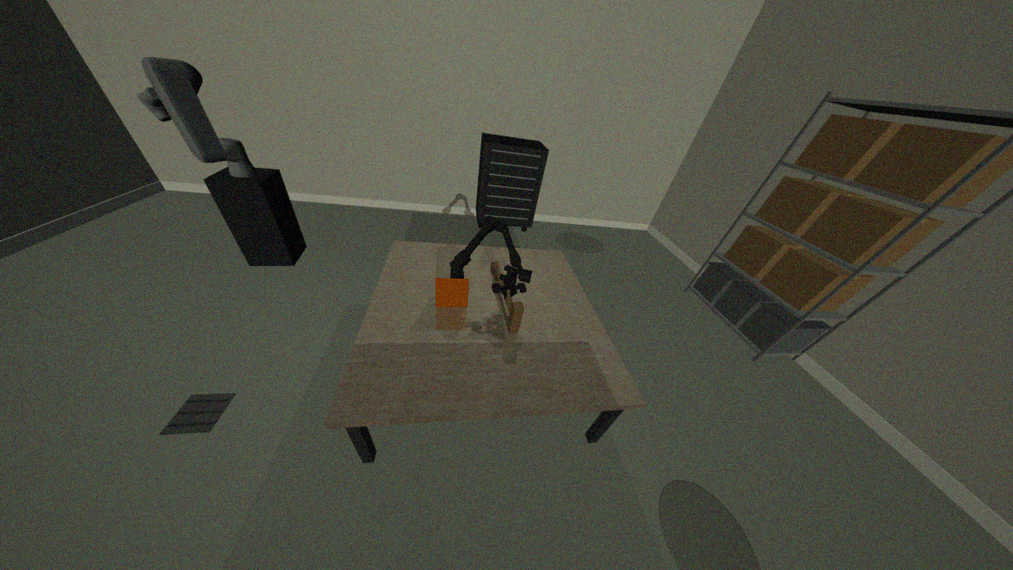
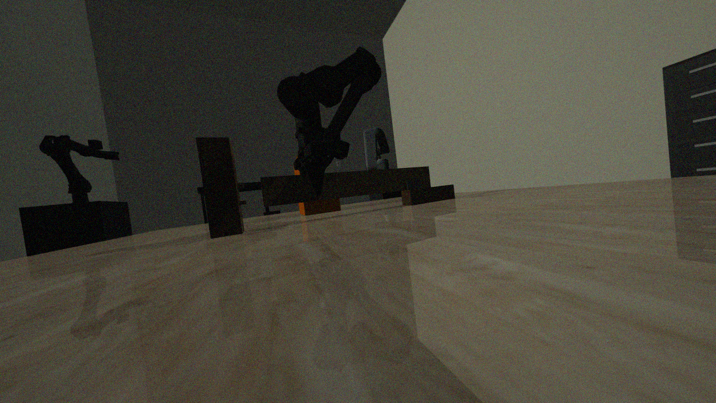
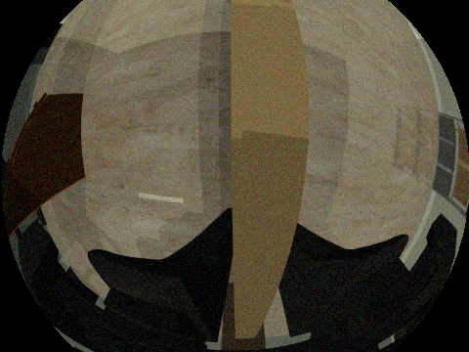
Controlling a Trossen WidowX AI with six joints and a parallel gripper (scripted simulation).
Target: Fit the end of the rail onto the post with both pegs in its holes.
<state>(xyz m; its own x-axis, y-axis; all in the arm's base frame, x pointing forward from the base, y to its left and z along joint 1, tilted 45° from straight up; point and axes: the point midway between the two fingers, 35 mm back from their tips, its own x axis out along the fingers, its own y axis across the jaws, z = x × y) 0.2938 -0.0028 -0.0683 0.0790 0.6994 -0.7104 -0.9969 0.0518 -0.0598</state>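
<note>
The wooden post [image 1: 517, 317] [image 2: 218, 187] stands upright on the table, at the left in the exterior view. A small lower peg [image 2: 242, 202] shows on its rail side; the upper peg is hard to tell from the background. The rail [image 2: 370, 183] [image 3: 269, 98] is off the table at its near end and looks about level, with a gap between its end and the post. Its far end is at the low footboard block [image 2: 440, 192]; the bracket hides its seating. My gripper [image 2: 316, 187] [image 3: 249, 214] is shut on the rail, nearer its post end. The holes are hidden.
An orange block [image 1: 452, 291] [image 2: 323, 206] [image 3: 49, 152] stands beside the rail, on the left in the top view and the wrist view. The wooden table [image 1: 396, 382] bears everything. A shelf rack [image 1: 814, 244] and other robots on pedestals stand away from it.
</note>
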